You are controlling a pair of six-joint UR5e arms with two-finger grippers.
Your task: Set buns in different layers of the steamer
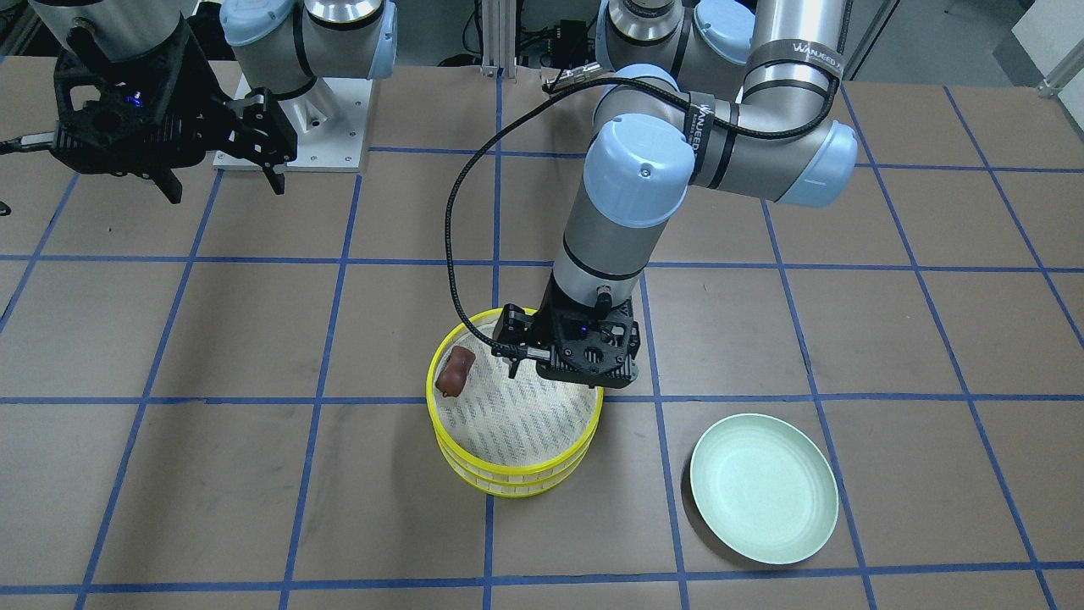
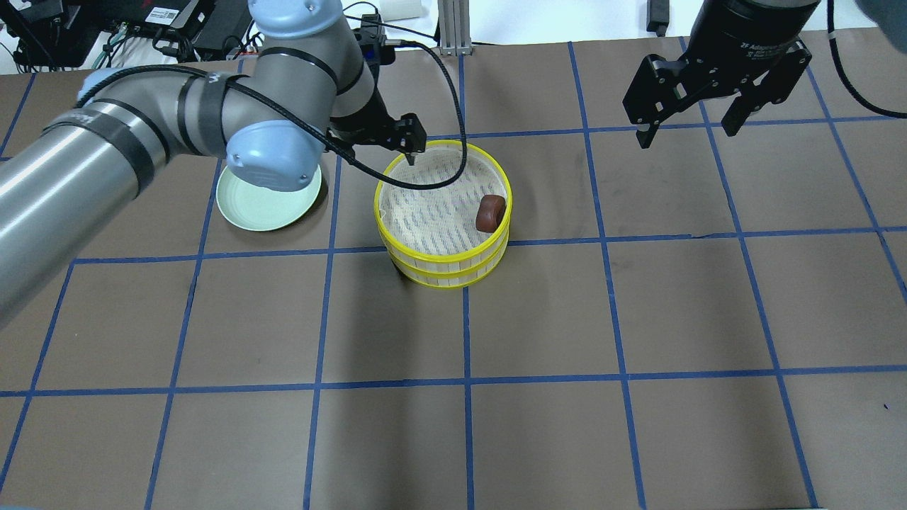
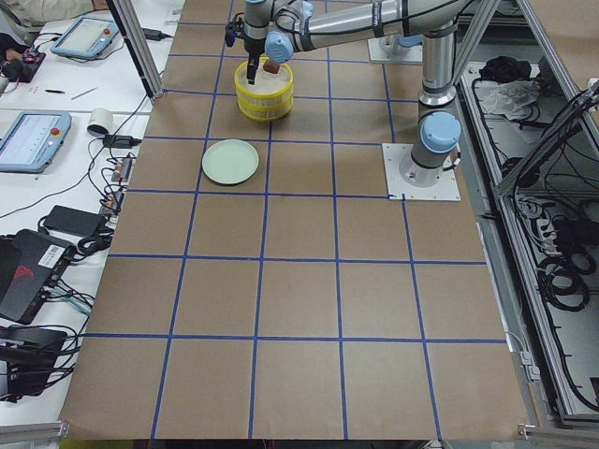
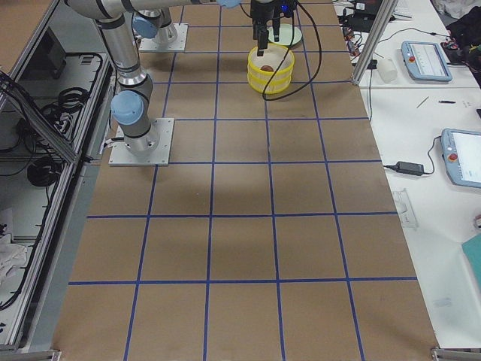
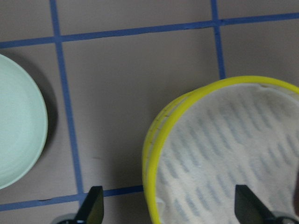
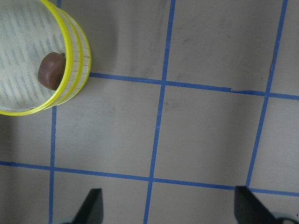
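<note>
Two yellow-rimmed steamer layers stand stacked, the top layer point(image 2: 446, 255) on the lower layer point(image 2: 451, 280). The dark reddish-brown bun point(image 2: 490, 213) lies in the top layer on its white mesh, tilted against the rim; it also shows in the front view point(image 1: 454, 371) and the right wrist view point(image 6: 50, 70). The cream-white bun is hidden. My left gripper point(image 2: 379, 151) is open and empty, raised well above the top layer's rim point(image 5: 156, 140) on the side near the plate. My right gripper point(image 2: 686, 134) is open and empty, raised far to the right of the steamer.
An empty pale green plate point(image 2: 266, 205) lies on the table just left of the steamer, partly under my left arm; it also shows in the front view point(image 1: 762, 500). The brown table point(image 2: 538, 397) carries a blue tape grid.
</note>
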